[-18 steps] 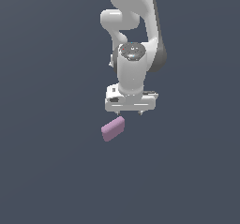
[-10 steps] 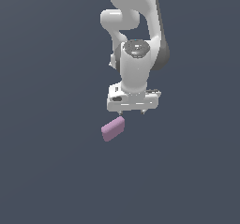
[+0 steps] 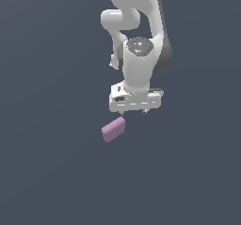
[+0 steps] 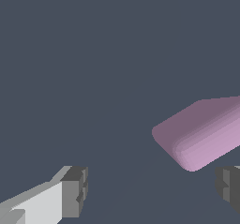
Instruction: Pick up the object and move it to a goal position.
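The object point(image 3: 113, 128), a small pale pink-purple oblong block with rounded edges, stands on its long narrow edge on the dark grey surface. My gripper point(image 3: 134, 112) hangs from the white arm just above it and slightly toward the exterior view's right. Only the fingertips poke out below the white hand. In the wrist view the object point(image 4: 204, 131) fills one side of the picture, running off its edge. It lies ahead of the gripper point(image 4: 152, 190), near one dark finger pad point(image 4: 228, 184), not between the two. The fingers stand wide apart with nothing between them.
The plain dark grey surface point(image 3: 52, 172) stretches all around with no other objects in sight. No goal marker shows in either view.
The arm has shifted a little toward the exterior view's right and its hand has turned slightly. The object lies where it was.
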`<state>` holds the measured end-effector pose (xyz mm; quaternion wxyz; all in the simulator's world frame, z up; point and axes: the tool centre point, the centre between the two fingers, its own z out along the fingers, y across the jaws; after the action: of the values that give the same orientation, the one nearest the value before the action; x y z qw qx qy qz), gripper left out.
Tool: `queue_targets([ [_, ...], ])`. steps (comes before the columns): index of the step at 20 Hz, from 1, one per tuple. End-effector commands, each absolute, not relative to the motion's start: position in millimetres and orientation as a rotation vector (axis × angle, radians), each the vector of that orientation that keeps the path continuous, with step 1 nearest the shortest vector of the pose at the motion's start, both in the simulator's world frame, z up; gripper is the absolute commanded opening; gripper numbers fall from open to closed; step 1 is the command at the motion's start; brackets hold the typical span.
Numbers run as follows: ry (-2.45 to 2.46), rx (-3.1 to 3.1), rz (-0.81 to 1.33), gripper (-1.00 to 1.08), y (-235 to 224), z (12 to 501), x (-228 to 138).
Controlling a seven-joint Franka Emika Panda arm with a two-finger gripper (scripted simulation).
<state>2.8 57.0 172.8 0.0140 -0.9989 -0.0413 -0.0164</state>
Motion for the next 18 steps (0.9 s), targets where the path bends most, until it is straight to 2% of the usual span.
queue_targets([
  [1,-0.1,-3.112,-0.049,1.0,55,172,3],
  [18,0.521,-3.074,-0.02,1.0,21,161,15],
])
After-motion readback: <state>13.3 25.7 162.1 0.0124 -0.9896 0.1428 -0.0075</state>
